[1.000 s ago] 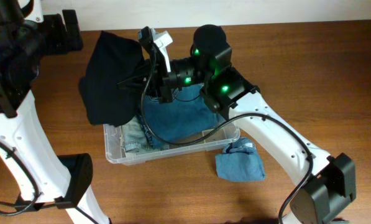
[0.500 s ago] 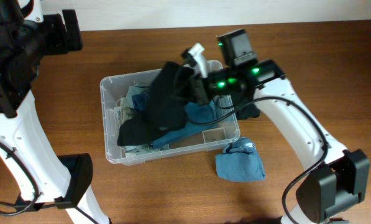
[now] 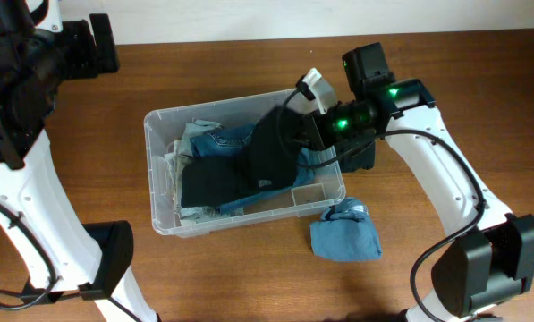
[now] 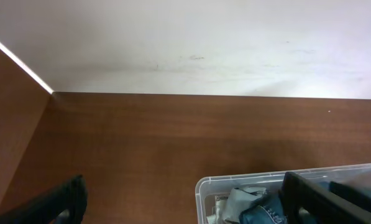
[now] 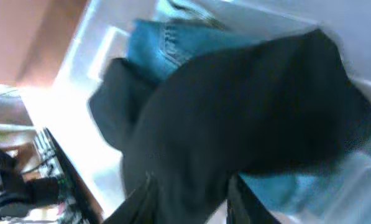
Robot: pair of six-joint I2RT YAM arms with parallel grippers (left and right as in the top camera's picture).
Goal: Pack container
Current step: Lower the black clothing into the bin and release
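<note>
The clear plastic container (image 3: pixel 159 192) stands mid-table, holding blue jeans (image 3: pixel 226 141) and light clothes. A black garment (image 3: pixel 249 170) drapes across them inside the bin. My right gripper (image 3: pixel 295 121) is over the bin's right part and opening to release the black garment (image 5: pixel 235 124), which fills the right wrist view. A corner of the container also shows in the left wrist view (image 4: pixel 204 186). My left gripper (image 4: pixel 182 208) is open and empty, high at the far left, away from the bin.
A folded blue cloth (image 3: pixel 345 234) lies on the wooden table just in front of the container's right corner. The white wall (image 4: pixel 185 43) runs along the table's far edge.
My right gripper has swung the black garment from left of the bin over to the right and lowered it. The garment now lies spread inside the container.
</note>
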